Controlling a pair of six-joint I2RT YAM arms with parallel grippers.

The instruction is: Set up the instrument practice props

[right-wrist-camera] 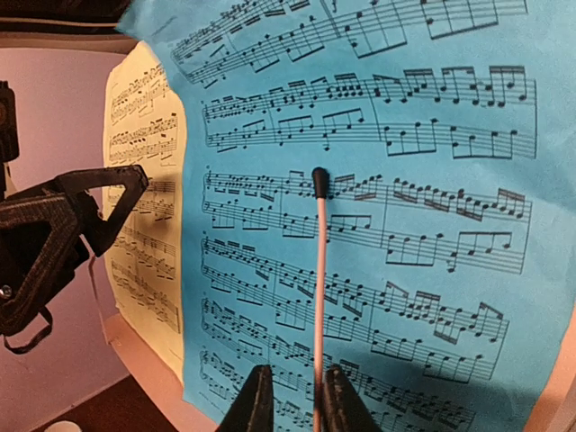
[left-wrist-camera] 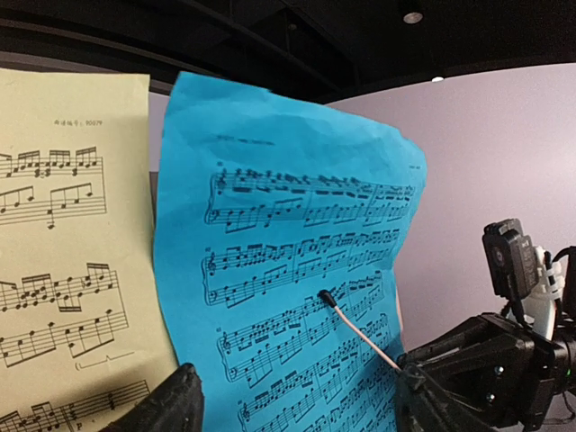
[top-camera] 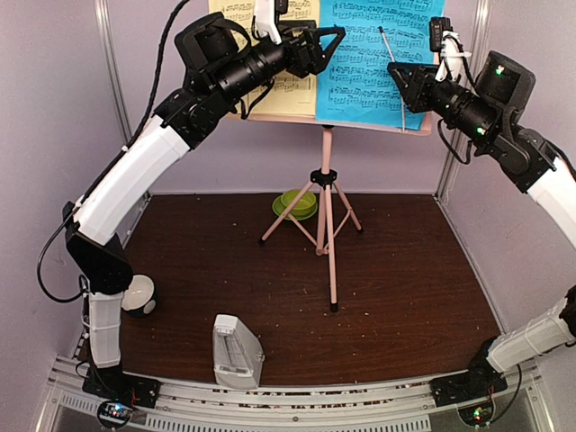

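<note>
The pink music stand [top-camera: 326,180] stands on its tripod legs mid-table. The yellow page [top-camera: 292,94] and the blue page [top-camera: 369,63] lean side by side on its panel. A thin pink holder rod [right-wrist-camera: 319,270] with a black tip lies across the blue page [right-wrist-camera: 405,225]. My right gripper [right-wrist-camera: 299,405] is open, its jaws on either side of the rod's lower part, the rod against the right finger. My left gripper [top-camera: 322,43] is open and empty in front of the blue page [left-wrist-camera: 288,180], near the seam with the yellow page [left-wrist-camera: 72,225]. The metronome [top-camera: 236,353] stands at the near edge.
A green bowl on a saucer [top-camera: 297,203] sits behind the tripod legs. A small white-and-black bowl [top-camera: 139,295] sits at the left by the left arm. Both grippers are close together, high at the stand's panel. The walls close in at left, right and back.
</note>
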